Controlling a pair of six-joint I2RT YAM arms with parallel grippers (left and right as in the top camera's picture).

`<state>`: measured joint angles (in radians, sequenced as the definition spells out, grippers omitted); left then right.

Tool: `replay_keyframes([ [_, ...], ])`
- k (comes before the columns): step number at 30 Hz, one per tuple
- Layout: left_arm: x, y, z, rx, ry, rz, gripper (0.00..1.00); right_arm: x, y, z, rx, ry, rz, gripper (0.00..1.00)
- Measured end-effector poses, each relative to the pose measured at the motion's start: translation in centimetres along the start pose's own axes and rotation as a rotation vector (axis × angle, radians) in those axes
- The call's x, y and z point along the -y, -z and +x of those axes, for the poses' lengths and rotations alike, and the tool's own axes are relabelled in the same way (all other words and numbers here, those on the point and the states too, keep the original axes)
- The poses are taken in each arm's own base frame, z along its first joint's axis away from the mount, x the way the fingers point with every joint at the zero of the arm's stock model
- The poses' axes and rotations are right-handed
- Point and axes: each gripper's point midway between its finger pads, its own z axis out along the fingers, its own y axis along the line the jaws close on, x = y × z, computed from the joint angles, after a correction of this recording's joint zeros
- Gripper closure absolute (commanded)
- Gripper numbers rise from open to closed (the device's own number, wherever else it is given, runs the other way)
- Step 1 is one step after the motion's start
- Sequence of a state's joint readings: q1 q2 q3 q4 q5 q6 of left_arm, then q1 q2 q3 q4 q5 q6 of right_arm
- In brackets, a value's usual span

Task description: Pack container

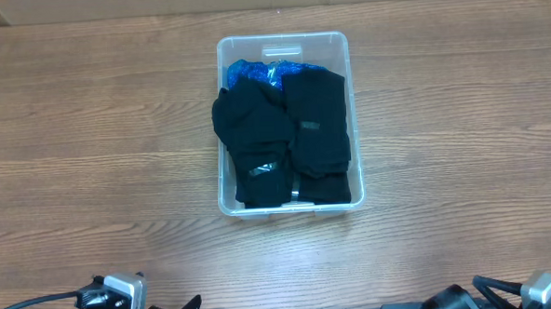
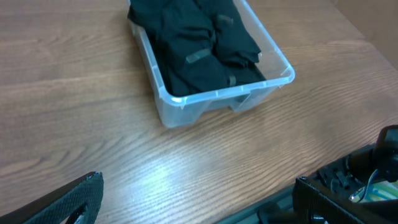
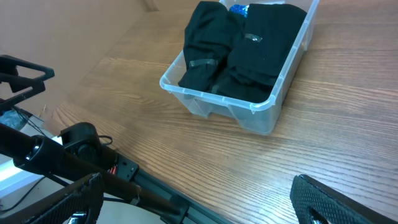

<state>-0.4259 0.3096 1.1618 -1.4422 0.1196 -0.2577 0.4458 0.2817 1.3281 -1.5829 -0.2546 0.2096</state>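
The container (image 1: 355,123) is a clear plastic bin in the middle of the wooden table. It holds folded black garments (image 1: 289,140), with a blue item (image 1: 249,74) at its far end. The container also shows in the left wrist view (image 2: 211,106) and the right wrist view (image 3: 230,115), black cloth filling it to the rim. My left gripper (image 2: 196,199) is open and empty, high over bare wood near the table's front edge. My right gripper (image 3: 196,199) is open and empty over the front edge. Both are well short of the container.
Bare wood grain table (image 1: 88,135) surrounds the bin on all sides. The arm mounts sit at the front edge, left (image 1: 114,297) and right (image 1: 542,290). A black rail and cabling (image 3: 74,152) run along the front edge. A cardboard-coloured wall (image 1: 157,1) backs the table.
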Motion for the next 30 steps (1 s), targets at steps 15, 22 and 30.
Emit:
replay_keyframes([
  [15, -0.8, -1.0, -3.3, 0.211, 0.037, -0.061, 0.0, 0.0, 0.0, 0.1, -0.003, 0.0, 0.001, 0.0],
  [22, -5.5, -9.2, -1.7, 0.355, 0.072, -0.155, 0.0, 0.0, 0.0, 0.1, -0.004, -0.001, 0.0, 0.0],
  [30, -8.9, -17.4, 1.1, 0.385, 0.026, -0.153, 0.0, 0.0, 0.0, 0.1, -0.005, -0.001, 0.001, 0.0],
])
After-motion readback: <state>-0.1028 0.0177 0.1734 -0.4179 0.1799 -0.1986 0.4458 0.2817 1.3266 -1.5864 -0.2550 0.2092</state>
